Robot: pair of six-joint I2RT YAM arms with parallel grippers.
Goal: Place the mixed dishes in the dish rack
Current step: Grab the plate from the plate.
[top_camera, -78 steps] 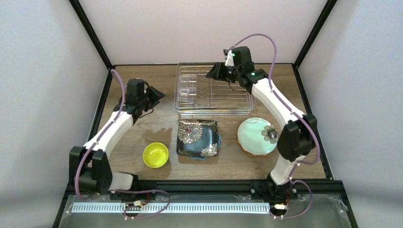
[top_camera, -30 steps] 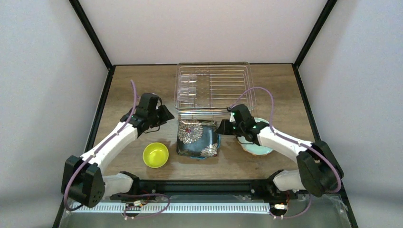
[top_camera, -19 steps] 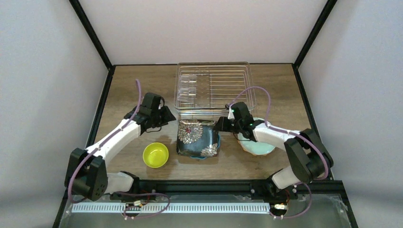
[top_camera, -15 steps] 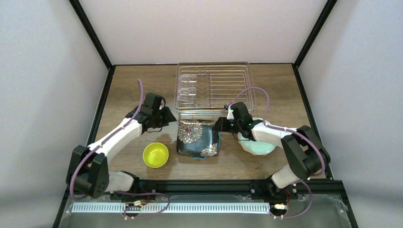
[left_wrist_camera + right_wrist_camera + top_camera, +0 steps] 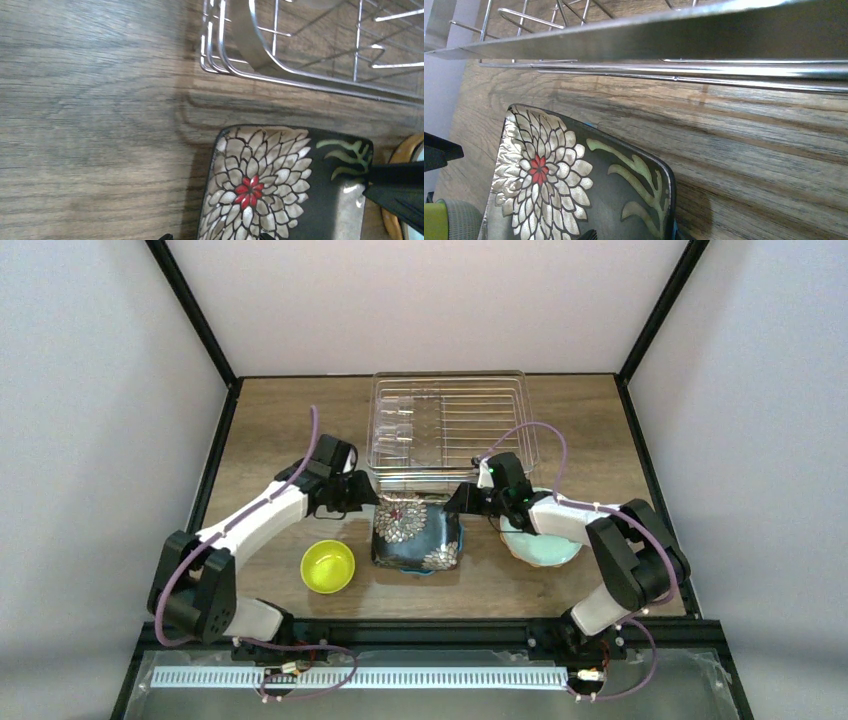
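The black square floral plate (image 5: 415, 530) lies flat in front of the dish rack (image 5: 450, 425), on top of a teal plate of which only an edge (image 5: 462, 536) shows. My left gripper (image 5: 366, 499) is open at the black plate's left edge (image 5: 220, 200), which runs between its fingertips (image 5: 165, 236). My right gripper (image 5: 456, 504) is open at the plate's far right corner (image 5: 664, 185). Neither gripper holds anything. The round mint flower plate (image 5: 548, 548) lies on an orange one, mostly under my right arm. The yellow-green bowl (image 5: 328, 566) stands left of the black plate.
The wire rack's near rim (image 5: 300, 80) lies a short strip of bare wood away from the black plate's far edge. The right gripper's black finger (image 5: 400, 192) shows at the right of the left wrist view. Black frame bars border the table.
My right arm has left the rack and come down to the black plate's right corner. My left arm has swung right to the plate's left edge. No dish has moved.
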